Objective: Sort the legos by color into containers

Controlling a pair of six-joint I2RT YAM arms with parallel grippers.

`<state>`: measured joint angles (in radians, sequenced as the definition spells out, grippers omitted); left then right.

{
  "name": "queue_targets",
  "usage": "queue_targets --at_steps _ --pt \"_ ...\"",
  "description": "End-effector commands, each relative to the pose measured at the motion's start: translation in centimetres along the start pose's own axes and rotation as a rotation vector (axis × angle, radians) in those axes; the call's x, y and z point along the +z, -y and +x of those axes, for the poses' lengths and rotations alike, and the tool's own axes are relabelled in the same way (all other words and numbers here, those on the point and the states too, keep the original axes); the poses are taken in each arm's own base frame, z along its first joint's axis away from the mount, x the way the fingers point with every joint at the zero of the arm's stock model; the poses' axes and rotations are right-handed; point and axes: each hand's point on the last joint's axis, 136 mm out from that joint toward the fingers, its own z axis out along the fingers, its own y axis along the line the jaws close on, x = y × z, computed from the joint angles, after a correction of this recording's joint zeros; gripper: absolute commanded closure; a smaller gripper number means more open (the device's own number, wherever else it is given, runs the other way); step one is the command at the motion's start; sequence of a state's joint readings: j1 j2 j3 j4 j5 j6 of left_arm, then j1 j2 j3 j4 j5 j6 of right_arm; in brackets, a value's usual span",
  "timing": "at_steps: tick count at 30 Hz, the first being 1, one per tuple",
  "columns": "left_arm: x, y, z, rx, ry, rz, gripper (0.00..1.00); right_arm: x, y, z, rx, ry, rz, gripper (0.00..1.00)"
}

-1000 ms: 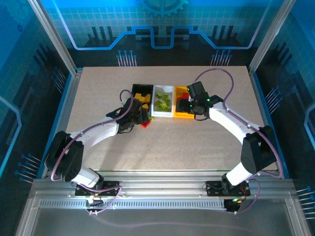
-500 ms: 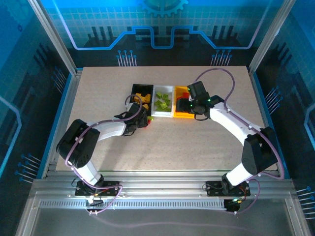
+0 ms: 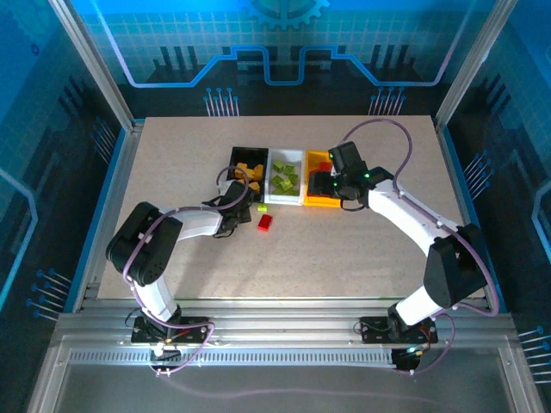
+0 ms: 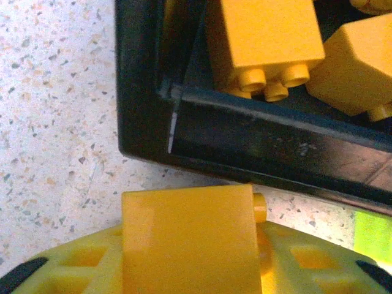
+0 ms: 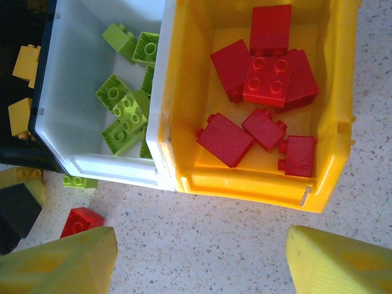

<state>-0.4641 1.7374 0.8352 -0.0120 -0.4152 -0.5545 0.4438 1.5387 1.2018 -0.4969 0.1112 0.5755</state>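
Table: speckled, level. Three bins stand in one touching row at the centre of the top view: black bin left, white bin middle, yellow bin right.

Contents: yellow-orange bricks in the black, lime bricks in the white, red bricks in the yellow (each bin one colour, as far as I can see).

My left claw sits at the lower edge of the black bin, clamped on one yellow-orange brick. My fingers bear on its two sides at the bottom centre of my left wrist view, just outside the bin's wall.

My right claw hangs over the lower edge of the yellow bin, fingers spread, bare tabletop between them.

Loose on the table below the white bin: one red brick and one lime brick, near each other, not touching.
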Motion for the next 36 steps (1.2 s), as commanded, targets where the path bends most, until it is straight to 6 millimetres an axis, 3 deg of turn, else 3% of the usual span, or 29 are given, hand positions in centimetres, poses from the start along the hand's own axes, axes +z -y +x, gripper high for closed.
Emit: queue_targets --at_steps 1,7,11,14,16,20,24,28,32,36 --pt "-1.4 -1.2 1.6 -0.020 -0.027 -0.008 0.67 -0.9 0.3 -0.4 0.011 0.020 -0.006 0.26" --pt "-6.5 -0.4 2.4 -0.018 -0.015 0.081 0.73 -0.8 0.6 -0.2 0.014 0.013 -0.003 0.26" --pt "-10.3 0.5 -1.0 -0.064 0.057 0.146 0.72 -0.8 0.7 0.0 0.022 0.012 -0.005 0.26" --pt "-11.6 2.1 -4.8 -0.075 0.114 0.179 0.72 -0.8 0.7 0.4 0.031 0.005 -0.012 0.26" --pt "-11.1 3.1 -7.1 -0.086 0.124 0.180 0.72 -0.6 0.8 0.7 0.035 -0.005 -0.009 0.26" --pt "-7.7 4.9 -10.6 -0.102 0.118 0.153 0.72 -0.4 1.1 1.2 0.037 -0.020 0.001 0.26" --pt "-3.6 5.6 -12.2 -0.094 0.078 0.093 0.71 -0.6 1.0 1.7 0.029 -0.033 -0.001 0.26" --pt "-1.2 6.5 -12.8 -0.092 0.031 0.084 0.62 -0.9 0.4 2.7 0.013 -0.047 -0.005 0.26" --pt "-0.9 7.4 -12.8 -0.095 0.009 0.116 0.42 -1.0 -0.9 4.3 0.035 -0.071 -0.025 0.25" --pt "-3.7 8.4 -13.5 -0.138 0.037 0.227 0.20 -0.5 -3.6 6.5 0.041 -0.084 -0.046 0.19"
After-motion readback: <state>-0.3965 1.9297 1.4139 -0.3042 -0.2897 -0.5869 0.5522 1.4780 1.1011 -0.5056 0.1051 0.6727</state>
